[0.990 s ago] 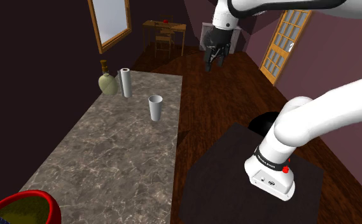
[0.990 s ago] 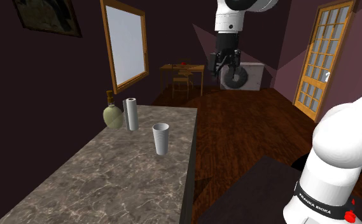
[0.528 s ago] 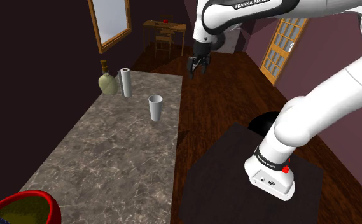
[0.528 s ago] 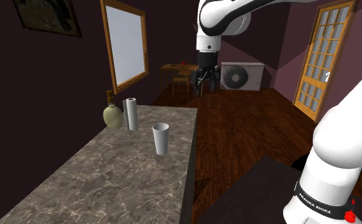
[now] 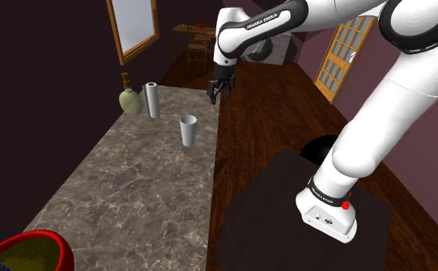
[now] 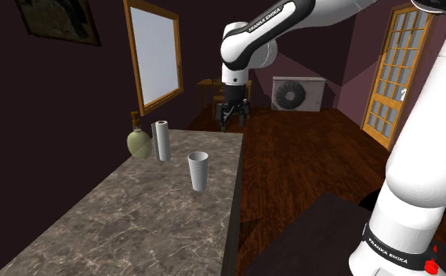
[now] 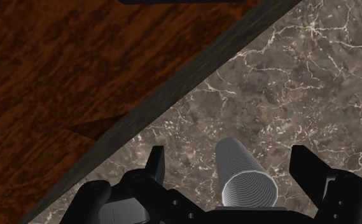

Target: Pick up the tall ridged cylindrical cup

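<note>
At the worktop's (image 5: pixel 132 185) far edge, the pincer (image 5: pixel 216 94), spread open, has swung down toward the tall ridged cup (image 5: pixel 152 100) but remains well apart from it; the approach looks unfinished.

Open air all round the gripper (image 5: pixel 219 94), fingers spread, above the far edge of the marble counter (image 5: pixel 125 192) toward the shoulder view's right. Bare stone from there across to a slim white cylinder, upright at the far end. The cylinder is hemmed on that view's left by a green flask (image 5: pixel 130 101) just beside it; free above, in front and on the right. Nearer and rightward, well apart, the ridged cup (image 5: pixel 188 130). Long bare stretch nearer still, down to a red bowl (image 5: pixel 32 250) at the near left corner. Wooden floor (image 5: pixel 271 123) beyond the right edge.
</note>
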